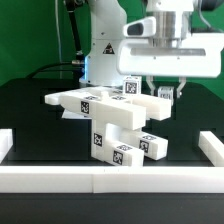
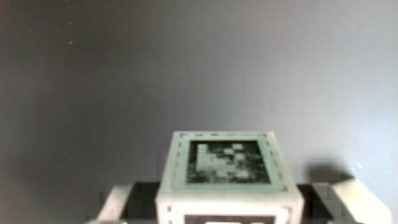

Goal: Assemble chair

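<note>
- Nearest the exterior camera, a long white border rail (image 1: 110,178) runs across the front of the black table (image 1: 30,115), with a raised end piece at the exterior view's left (image 1: 5,143) and another at the exterior view's right (image 1: 212,146).
- Just behind that rail, near its middle, stands the chair (image 1: 112,115): a cluster of chunky white blocks carrying small black-and-white square tags.
- At the chair's left side in the exterior view, a long tagged bar (image 1: 80,100) sticks out sideways, raised off the table.
- At the chair's foot, 2 tagged blocks (image 1: 122,147) rest on the table, reaching toward the front rail.
- At the chair's top, toward the exterior view's right, a small tagged block (image 1: 131,87) rises above the rest.
- Just right of that top block, the gripper (image 1: 165,91) hangs from the white arm (image 1: 160,40), its pale fingers (image 1: 158,91) low beside the chair's upper right end. Whether they touch the chair I cannot tell.
- Jaw state: the wrist view shows the fingers on both sides of a tagged block, so they are clamped on a part.
- Only the exterior view shows the arm, rail and whole chair.
- Only the wrist view shows 1 tagged block (image 2: 224,170) close up, blurred, with the gripper's fingers flanking it against the dark table.
</note>
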### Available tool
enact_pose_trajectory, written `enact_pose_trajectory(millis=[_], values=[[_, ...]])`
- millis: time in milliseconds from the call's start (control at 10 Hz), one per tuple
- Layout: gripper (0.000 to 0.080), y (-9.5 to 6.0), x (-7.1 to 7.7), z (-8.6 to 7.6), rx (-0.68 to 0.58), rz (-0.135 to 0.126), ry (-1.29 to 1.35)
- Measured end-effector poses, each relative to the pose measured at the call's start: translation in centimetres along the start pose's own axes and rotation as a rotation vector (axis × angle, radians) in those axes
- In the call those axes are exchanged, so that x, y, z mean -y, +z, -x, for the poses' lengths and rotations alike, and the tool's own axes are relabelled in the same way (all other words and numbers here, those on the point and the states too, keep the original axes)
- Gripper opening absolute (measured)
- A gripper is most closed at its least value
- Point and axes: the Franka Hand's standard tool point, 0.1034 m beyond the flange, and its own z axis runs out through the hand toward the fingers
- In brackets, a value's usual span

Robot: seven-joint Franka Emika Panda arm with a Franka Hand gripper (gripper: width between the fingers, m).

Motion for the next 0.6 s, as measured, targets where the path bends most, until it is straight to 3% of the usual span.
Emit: enact_pose_trajectory(millis=[200,300,400,600], values=[[0.0287,-2.3,-0.5,-0.9,0.009,-0.038,0.032],[0.0287,-4.4,-1.0,-1.7,0.025,-0.061,0.031],[0.0287,-5.2,-1.2,-2.4,0.016,-0.071,0.04],[0.0287,-4.1,-1.5,-2.2,0.023,-0.049,0.034]])
